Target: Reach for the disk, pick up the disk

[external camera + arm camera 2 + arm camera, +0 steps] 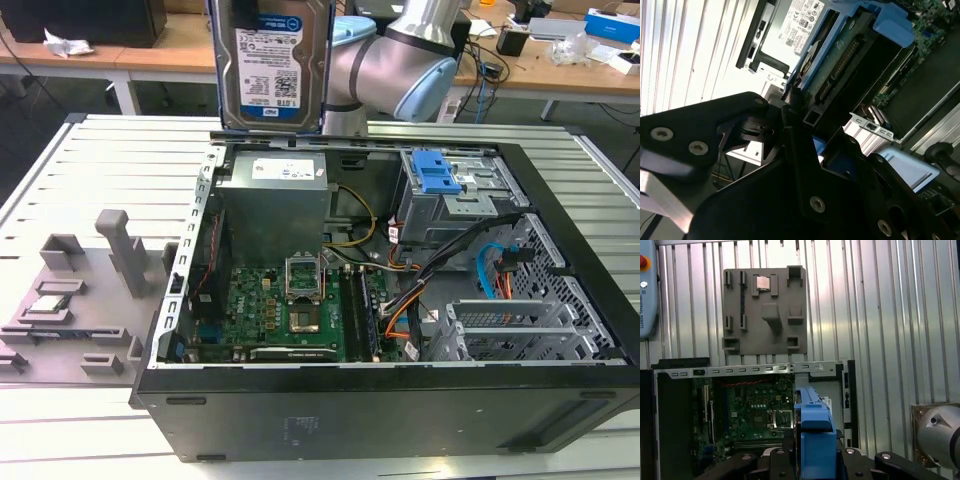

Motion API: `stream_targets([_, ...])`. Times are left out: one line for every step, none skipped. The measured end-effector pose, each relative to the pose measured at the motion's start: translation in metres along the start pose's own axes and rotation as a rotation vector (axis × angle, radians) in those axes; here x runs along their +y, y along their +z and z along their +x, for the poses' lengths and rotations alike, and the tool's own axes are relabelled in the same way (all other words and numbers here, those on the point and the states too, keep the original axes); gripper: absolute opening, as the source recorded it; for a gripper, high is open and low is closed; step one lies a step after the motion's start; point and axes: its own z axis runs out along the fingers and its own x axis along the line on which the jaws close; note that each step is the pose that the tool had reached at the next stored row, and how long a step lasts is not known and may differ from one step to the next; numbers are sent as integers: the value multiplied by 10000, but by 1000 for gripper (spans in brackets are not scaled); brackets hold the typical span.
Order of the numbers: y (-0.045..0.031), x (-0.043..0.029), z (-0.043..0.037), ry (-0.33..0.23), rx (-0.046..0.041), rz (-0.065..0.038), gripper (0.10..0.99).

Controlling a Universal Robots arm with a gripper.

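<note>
The disk (270,68), a silver hard drive with a blue-and-white label, hangs upright in the air above the back edge of the open computer case (380,410). In the first wrist view its blue side bracket (816,437) stands between the black fingers of my gripper (815,462). In the second wrist view the disk's green circuit side and blue bracket (842,60) stick out from the gripper (800,131). The gripper is shut on the disk, which touches nothing in the case.
Inside the case are a grey power supply (275,205), a motherboard (290,310), cables, and a drive cage with a blue latch (435,172). A grey fixture plate (70,310) lies on the slatted table at the exterior view's left. The arm's elbow (400,70) is behind the case.
</note>
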Motion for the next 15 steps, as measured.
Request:
stream_targets([-1, -19, -1, -1, 0, 0, 369])
stream_targets([-2, -52, -3, -2, 0, 0, 369])
stream_targets([-3, -74, -5, -1, 0, 0, 369])
stream_targets([-4, -93, -6, 0, 0, 0, 369])
stream_targets([-6, -153, -11, -1, 0, 0, 369])
stream_targets([-7, -183, -13, -1, 0, 0, 369])
stream_targets([-9, -227, -16, -1, 0, 1, 369])
stream_targets([-11, -263, -18, 0, 0, 0, 369])
stream_targets([-12, -301, -21, -1, 0, 0, 369])
stream_targets([-13, -317, -22, -2, 0, 0, 369])
stream_targets([-14, -332, -23, -2, 1, -1, 369])
stream_targets([-14, -338, -23, 1, 0, 0, 369])
stream_targets([-14, -339, -24, 1, 0, 0, 369])
stream_targets([-14, -340, -24, -1, 0, 0, 369])
stream_targets([-14, -341, -24, 0, 0, 0, 369])
